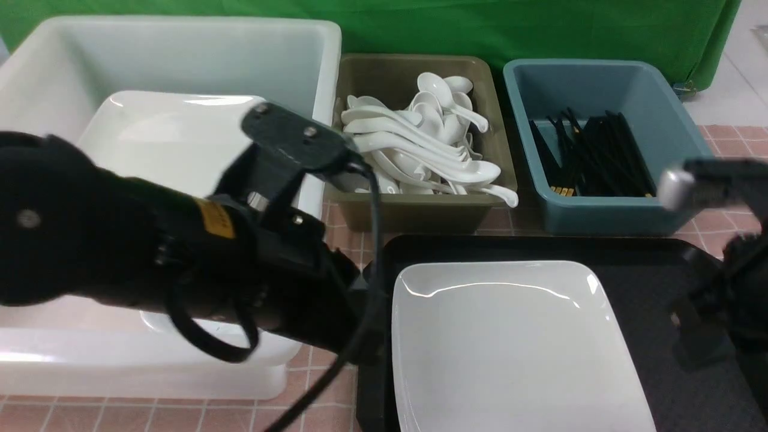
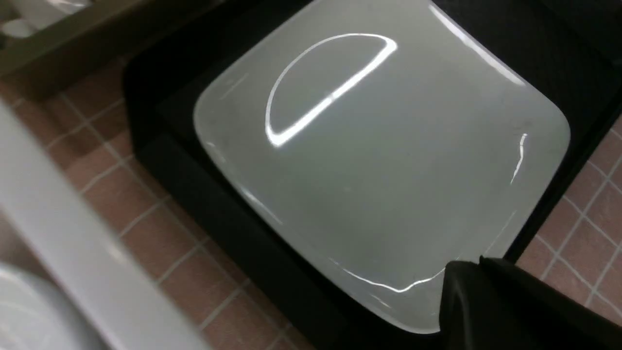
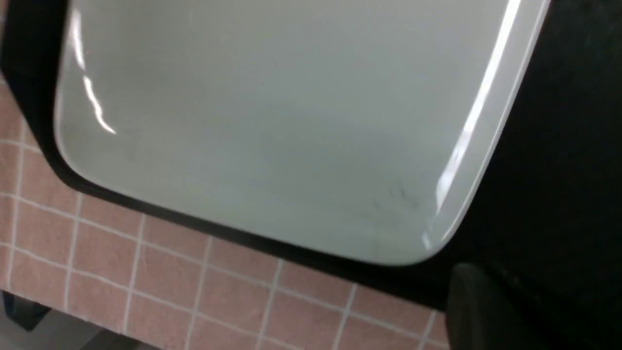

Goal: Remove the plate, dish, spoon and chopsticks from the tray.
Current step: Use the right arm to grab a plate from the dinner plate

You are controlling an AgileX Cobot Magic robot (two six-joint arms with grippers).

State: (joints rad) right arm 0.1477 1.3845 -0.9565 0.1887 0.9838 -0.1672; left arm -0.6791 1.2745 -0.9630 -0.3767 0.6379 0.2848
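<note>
Plate [image 1: 510, 342] clearance looks to be the current step: the front view shows one plate on one tray [image 1: 648, 282], with one white tub [image 1: 327, 120], one olive bin [image 1: 420, 219] and one blue bin [image 1: 600, 216] behind. The left wrist view puts the left hand [image 2: 491, 306], pressed together, above the plate's corner; it should part and straddle the rim. The right wrist view cannot settle whether the right hand [image 3: 481, 306] is apart or together.

The left arm [image 1: 150, 264] hovers high over the tray's [image 1: 648, 282] left edge, left end effector [image 2: 505, 306] closed; the blurred right arm [image 1: 741, 276] hangs over its right side, right end effector [image 1: 699, 327] unreadable.
</note>
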